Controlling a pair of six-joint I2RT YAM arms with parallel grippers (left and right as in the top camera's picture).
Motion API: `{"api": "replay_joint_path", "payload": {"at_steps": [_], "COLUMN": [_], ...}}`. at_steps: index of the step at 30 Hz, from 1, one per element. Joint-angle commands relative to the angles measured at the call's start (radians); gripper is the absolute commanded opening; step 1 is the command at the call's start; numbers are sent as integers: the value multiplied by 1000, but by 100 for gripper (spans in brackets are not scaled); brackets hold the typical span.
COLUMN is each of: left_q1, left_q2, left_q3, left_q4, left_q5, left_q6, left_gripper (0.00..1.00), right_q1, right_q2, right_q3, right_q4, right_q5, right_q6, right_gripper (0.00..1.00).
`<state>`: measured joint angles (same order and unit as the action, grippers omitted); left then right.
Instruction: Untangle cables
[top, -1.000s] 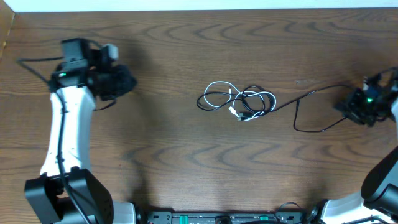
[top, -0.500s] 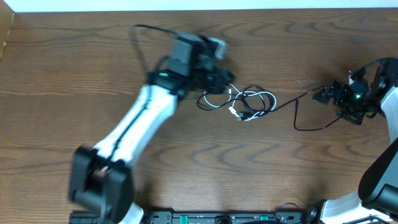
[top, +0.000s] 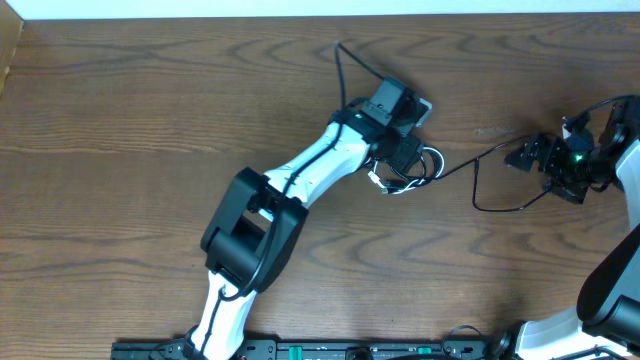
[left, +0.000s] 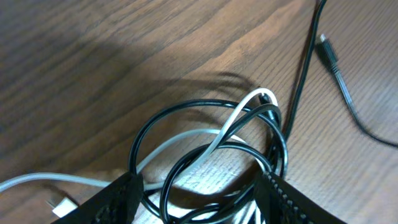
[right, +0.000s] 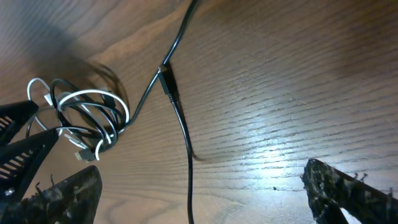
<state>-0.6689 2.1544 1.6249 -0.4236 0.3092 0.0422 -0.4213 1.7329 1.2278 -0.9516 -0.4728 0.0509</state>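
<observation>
The cables lie tangled mid-table: a white cable (top: 436, 160) looped through the coils of a black cable (top: 489, 152), whose tail runs right. My left gripper (top: 404, 156) hangs over the bundle, open. In the left wrist view, the black cable (left: 155, 124) and white cable (left: 211, 146) coils lie between its fingers (left: 118, 199), ungripped. My right gripper (top: 524, 155) stands open at the right. In the right wrist view, the black cable's tail (right: 183, 134) passes between its spread fingers (right: 68, 193), with the white cable (right: 93, 94) further left.
The black cable's free plug end (left: 328, 53) lies on the wood (top: 150, 120) just right of the bundle. The table's far edge (top: 300, 14) runs along the top. The left arm's white link (top: 310, 165) crosses diagonally from the near edge.
My left arm has swung from the far left across to the bundle and its jaws have opened. My right gripper has shifted a little left and opened wider.
</observation>
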Motion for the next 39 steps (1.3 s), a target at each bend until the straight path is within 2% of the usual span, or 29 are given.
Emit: {"api": "replay_joint_path", "payload": {"at_steps": [1, 5, 11, 17, 22, 24, 25, 26, 27, 32, 39], "left_q1": [-25, -28, -29, -28, -33, -36, -37, -38, -39, -28, 53], "left_q2": [39, 63, 100, 102, 113, 114, 114, 114, 114, 91, -72], "left_q3": [31, 31, 31, 30, 17, 5, -2, -2, -2, 1, 16], "left_q4": [-43, -55, -40, -36, -44, -50, -52, -61, -69, -125, -269], "left_q5": [-149, -222, -221, -220, -174, -162, -160, -160, -161, -161, -160], "left_q6": [117, 135, 149, 167, 168, 167, 167, 167, 166, 62, -162], "left_gripper": [62, 58, 53, 44, 43, 39, 34, 24, 8, 8, 7], "right_q1": [-3, -3, -3, -3, 1, 6, 10, 11, 14, 36, 114], "right_q2": [3, 3, 3, 3, 3, 3, 3, 3, 3, 0, -71], "right_q3": [0, 0, 0, 0, 0, 0, 0, 0, 0, 0, 13], "right_q4": [-9, -7, -9, -8, -6, -6, -6, -6, -7, -11, 2], "right_q5": [-13, -13, -13, -13, -32, -35, -35, -36, -45, -198, -310], "right_q6": [-31, -31, -31, -30, -31, -31, -31, -31, -31, -47, -61], "right_gripper": [99, 99, 99, 99, 99, 99, 99, 99, 98, 89, 86]}}
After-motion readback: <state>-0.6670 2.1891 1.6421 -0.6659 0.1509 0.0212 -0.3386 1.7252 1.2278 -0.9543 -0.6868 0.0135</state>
